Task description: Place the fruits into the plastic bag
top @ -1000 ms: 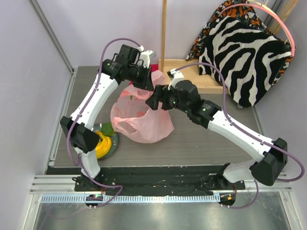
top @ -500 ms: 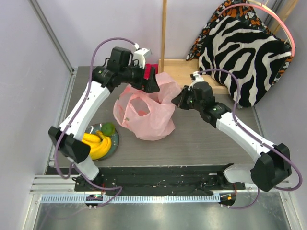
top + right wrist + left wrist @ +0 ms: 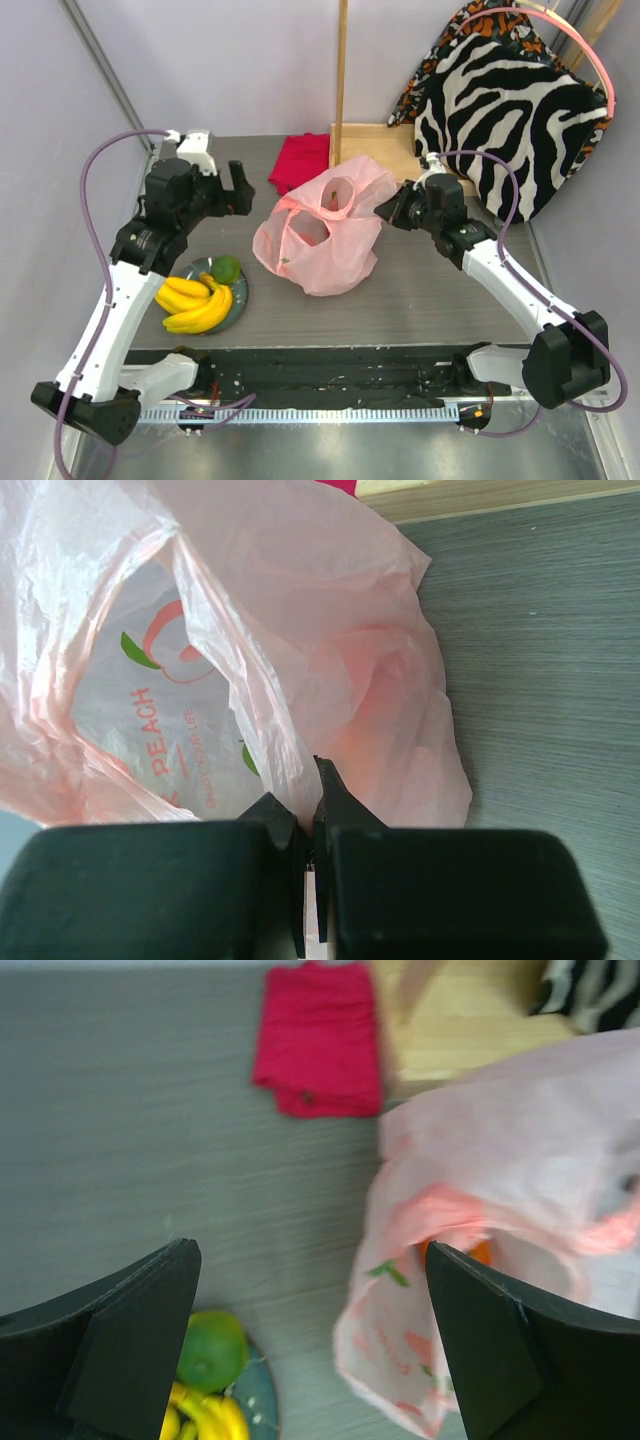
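We see the plastic bag (image 3: 330, 255) in the middle of the surface (image 3: 440, 290). It is pink and thin, it sits puffed up, and its mouth is open at the top. In the left wrist view a bit of an orange fruit (image 3: 482, 1252) shows between the folds of the bag. We cannot tell if more fruit is inside.

The bananas (image 3: 195, 305) lie on a round plate (image 3: 241, 300) to the left of the bag, near the front edge. The green fruit (image 3: 226, 268) sits on the same plate, touching the bananas on their far side. The plate and the bag are near each other but do not touch.

The right claw (image 3: 385, 208) is at the right side of the bag. Its two fingers are pressed together and pinch a thin fold of the bag between them.

The left claw (image 3: 243, 190) hangs in the air to the left of the bag, past the plate. Its fingers are wide apart and hold nothing.

Behind the bag a red cloth (image 3: 302, 160) lies flat on the surface. At the far right a zebra cushion (image 3: 500, 110) leans up.
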Motion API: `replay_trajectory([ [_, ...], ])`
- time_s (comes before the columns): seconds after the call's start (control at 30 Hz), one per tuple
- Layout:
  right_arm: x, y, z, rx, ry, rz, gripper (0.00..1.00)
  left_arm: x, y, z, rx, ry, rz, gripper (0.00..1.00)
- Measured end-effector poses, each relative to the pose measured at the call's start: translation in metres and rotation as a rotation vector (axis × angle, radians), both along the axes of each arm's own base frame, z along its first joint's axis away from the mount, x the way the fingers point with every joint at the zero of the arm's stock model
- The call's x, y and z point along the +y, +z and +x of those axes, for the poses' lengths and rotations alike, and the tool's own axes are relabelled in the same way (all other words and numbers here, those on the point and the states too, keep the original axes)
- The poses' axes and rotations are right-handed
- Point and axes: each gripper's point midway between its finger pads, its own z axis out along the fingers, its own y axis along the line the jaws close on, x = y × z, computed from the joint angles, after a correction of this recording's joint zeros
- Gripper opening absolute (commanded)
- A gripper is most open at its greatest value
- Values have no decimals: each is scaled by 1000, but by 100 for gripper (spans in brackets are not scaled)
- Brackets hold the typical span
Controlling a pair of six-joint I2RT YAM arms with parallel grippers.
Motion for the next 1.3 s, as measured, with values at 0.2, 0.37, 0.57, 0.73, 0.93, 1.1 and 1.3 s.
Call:
replay_trajectory([
  [0.2,4,1,-1,-4,18,30,1,74,-103,8,281,303,-30,100],
  [0.37,6,-1,-2,3,27,43,1,84,-171,-9,471,369,-41,99],
  [0.57,9,3,-2,-9,42,58,1,81,-203,-13,568,386,-37,98],
  [0.73,9,2,-3,-10,45,64,1,79,-229,-14,635,393,4,98],
  [0.93,10,2,-3,-9,50,72,1,79,-250,-15,685,402,29,100],
  [1.1,12,3,-4,-8,58,85,1,80,-261,-15,718,407,46,100],
  [1.3,14,0,-5,-5,67,99,1,83,-269,-16,741,414,69,100],
])
